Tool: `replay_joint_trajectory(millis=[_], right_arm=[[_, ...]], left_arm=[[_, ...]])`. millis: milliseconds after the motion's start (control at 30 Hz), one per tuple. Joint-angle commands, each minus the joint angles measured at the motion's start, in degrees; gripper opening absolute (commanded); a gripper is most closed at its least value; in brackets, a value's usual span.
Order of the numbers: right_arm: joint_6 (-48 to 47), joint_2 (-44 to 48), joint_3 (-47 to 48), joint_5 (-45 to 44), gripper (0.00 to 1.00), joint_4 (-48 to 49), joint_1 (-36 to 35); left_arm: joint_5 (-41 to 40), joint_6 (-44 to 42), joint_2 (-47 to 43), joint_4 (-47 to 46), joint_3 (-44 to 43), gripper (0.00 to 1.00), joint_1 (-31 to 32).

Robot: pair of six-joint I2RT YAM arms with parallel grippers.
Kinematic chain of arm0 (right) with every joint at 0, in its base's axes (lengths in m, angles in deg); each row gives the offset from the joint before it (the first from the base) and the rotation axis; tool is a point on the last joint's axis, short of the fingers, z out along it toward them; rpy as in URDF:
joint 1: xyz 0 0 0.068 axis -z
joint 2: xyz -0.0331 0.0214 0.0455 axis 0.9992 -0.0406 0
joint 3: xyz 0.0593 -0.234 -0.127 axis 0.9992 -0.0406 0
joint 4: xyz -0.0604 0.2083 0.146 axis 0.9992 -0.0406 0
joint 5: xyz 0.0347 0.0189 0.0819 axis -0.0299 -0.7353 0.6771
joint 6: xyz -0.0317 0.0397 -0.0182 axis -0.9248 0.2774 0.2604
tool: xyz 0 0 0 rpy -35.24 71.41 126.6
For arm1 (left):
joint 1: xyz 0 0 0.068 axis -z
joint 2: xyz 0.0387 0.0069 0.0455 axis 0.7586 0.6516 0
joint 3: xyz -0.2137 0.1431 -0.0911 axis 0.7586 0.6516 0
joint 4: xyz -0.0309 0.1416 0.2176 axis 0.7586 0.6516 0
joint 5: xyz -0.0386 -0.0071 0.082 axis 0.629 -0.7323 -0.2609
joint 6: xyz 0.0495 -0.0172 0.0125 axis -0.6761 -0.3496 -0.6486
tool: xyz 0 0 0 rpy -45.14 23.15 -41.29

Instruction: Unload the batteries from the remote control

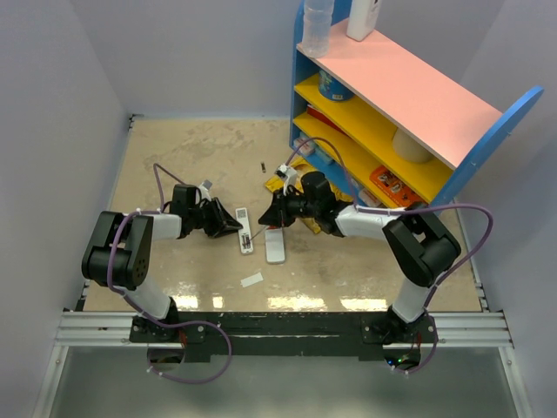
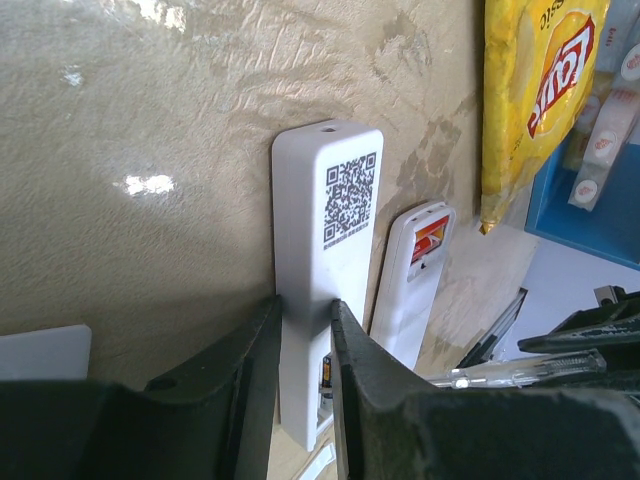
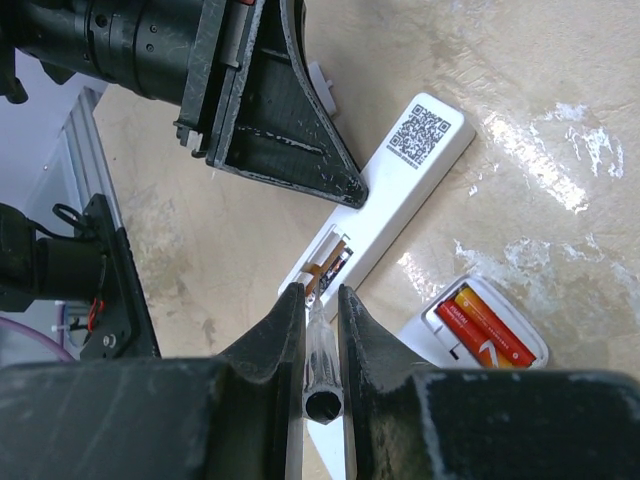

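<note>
both arms reached low toward the middle of the table [image 1: 191, 165], their wrists pointing at each other. the left gripper [image 1: 237, 228] [image 2: 305, 312] was pinching the middle of the remote control, a narrow white bar [image 1: 246, 237] [image 2: 322, 240] that lay flat with a qr code on top. the right gripper [image 1: 265, 218] [image 3: 320, 296] was pressed together on a thin clear stick [image 3: 321, 345], and the tip of the stick sat at an open slot in the bar, where i saw something orange and dark.

another white device [image 1: 276, 246] [image 2: 405, 305] [image 3: 428, 325] lay on the table just beside the bar, on the right arm's side, and no gripper touched it. its compartment was open, and batteries [image 2: 430, 240] [image 3: 487, 332] lay inside, side by side.

behind the arms stood a shelf [image 1: 392, 96], with a yellow chips bag [image 2: 530, 90] at its foot.
</note>
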Motion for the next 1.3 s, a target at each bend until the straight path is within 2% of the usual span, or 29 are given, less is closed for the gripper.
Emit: replay_joint_trajectory(millis=[0, 333, 667, 967, 1267], right_arm=[[-4.22, 4.41, 2.96, -4.74, 0.00, -11.18, 0.12], [-7.57, 9.69, 8.14, -11.49, 0.00, -22.53, 0.29], [-10.03, 10.66, 12.72, -17.21, 0.00, -28.15, -1.81], [-10.47, 8.99, 16.59, -21.52, 0.00, -30.35, -6.11], [-10.73, 6.79, 18.00, -26.01, 0.00, -30.88, -9.64]], left_arm=[[-3.27, -1.71, 0.14, 4.34, 0.53, 0.29, 1.04], [-3.80, -2.24, -2.14, 6.62, -1.23, 0.30, 1.04], [-8.37, -5.14, -8.30, 12.95, -2.29, 0.38, 1.04], [-5.30, -3.74, -8.39, 9.52, 0.09, 0.41, 1.13], [-4.95, -3.73, -6.54, 6.63, 0.79, 0.38, 1.48]])
